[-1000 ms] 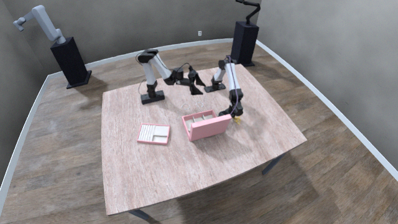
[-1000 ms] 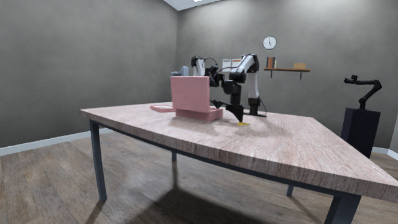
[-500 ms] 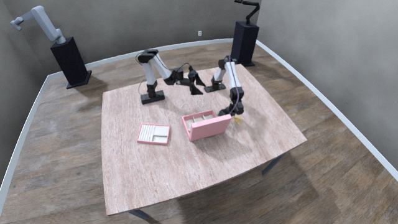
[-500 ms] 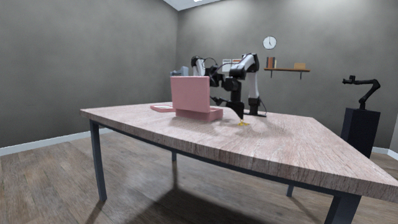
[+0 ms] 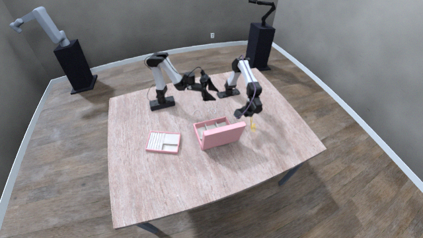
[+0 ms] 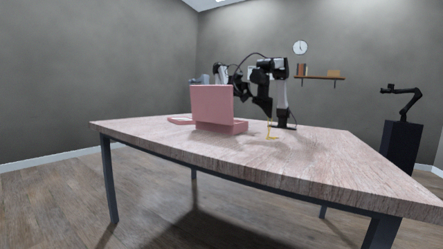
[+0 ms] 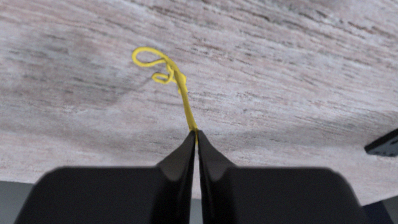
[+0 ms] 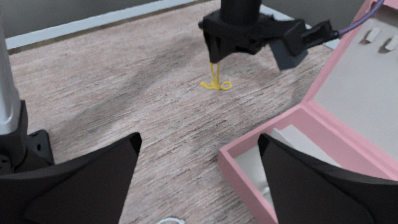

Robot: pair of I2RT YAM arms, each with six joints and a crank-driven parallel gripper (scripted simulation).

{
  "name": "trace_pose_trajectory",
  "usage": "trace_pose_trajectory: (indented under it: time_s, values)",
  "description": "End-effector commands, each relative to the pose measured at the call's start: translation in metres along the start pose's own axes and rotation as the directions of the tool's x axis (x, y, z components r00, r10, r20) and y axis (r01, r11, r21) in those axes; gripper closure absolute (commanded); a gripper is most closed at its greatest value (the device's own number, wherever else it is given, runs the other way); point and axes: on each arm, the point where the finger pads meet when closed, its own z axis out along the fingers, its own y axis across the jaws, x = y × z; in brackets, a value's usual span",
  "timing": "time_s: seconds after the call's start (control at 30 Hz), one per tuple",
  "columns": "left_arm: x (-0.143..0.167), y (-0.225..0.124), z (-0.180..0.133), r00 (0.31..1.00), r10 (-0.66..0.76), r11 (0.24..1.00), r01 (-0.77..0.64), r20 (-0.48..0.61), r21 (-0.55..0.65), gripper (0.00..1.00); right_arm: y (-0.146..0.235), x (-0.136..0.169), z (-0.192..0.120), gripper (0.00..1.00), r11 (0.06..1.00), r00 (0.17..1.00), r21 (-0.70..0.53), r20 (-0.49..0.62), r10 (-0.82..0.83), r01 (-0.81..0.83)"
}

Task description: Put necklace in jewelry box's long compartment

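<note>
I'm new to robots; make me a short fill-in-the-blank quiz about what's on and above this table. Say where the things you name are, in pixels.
1. The left gripper [image 5: 238, 116] [image 6: 270, 117] [image 7: 196, 133] [image 8: 213, 62] is shut on the ____ necklace [image 5: 253, 127] [image 6: 268, 129] [image 7: 181, 87] [image 8: 216, 86].
2. The necklace's lower end rests on the ____.
3. The lid [image 5: 223, 135] [image 6: 212, 104] [image 8: 360, 75] of the pink jewelry box [image 5: 197, 133] [image 6: 240, 127] [image 8: 245, 183] stands ____.
4. The right gripper [image 5: 215, 95] [image 8: 199, 135] is empty, its fingers spread ____.

Missing words: yellow; table; open; apart

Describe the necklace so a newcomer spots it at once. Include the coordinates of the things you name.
On the wooden table [image 5: 149, 185] [image 6: 156, 138], find the open pink jewelry box [image 5: 223, 136] [image 6: 212, 105] [image 8: 240, 172]. Beside it, the necklace [image 5: 253, 127] [image 6: 268, 133] [image 7: 183, 90] [image 8: 215, 86] hangs from the left arm's closed jaws, its lower end bunched at the tabletop. It is a thin yellow strand, unlike the pale, round bangles [image 5: 197, 113] [image 8: 171, 220].
</note>
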Motion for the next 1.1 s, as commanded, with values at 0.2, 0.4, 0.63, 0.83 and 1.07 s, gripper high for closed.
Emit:
trace_pose_trajectory:
  time_s: [0.2,0.4,0.63,0.83,1.07]
  values:
    - [0.001,-0.003,-0.043,1.000,0.000,1.000,0.000,-0.003,0.013,1.00,-0.001,-0.025,0.010,0.00,1.000,0.998,0.007,0.068,-0.006,0.006]
    - [0.000,-0.001,-0.045,1.000,-0.006,1.000,0.006,-0.002,0.008,1.00,-0.002,-0.026,0.010,0.00,1.000,0.997,0.013,0.072,-0.010,0.009]
    - [-0.004,-0.001,-0.058,1.000,-0.005,0.999,0.005,0.005,-0.044,1.00,-0.013,-0.027,-0.005,0.00,0.998,0.999,0.053,0.047,-0.019,0.017]
    - [-0.015,0.000,-0.066,1.000,-0.001,0.995,0.003,0.017,-0.097,1.00,-0.020,-0.032,-0.020,0.00,0.996,0.999,0.081,0.043,-0.023,0.020]
    - [-0.029,0.001,-0.075,1.000,0.007,0.989,-0.003,0.026,-0.147,1.00,-0.026,-0.040,-0.030,0.00,0.994,0.998,0.105,0.051,-0.027,0.022]
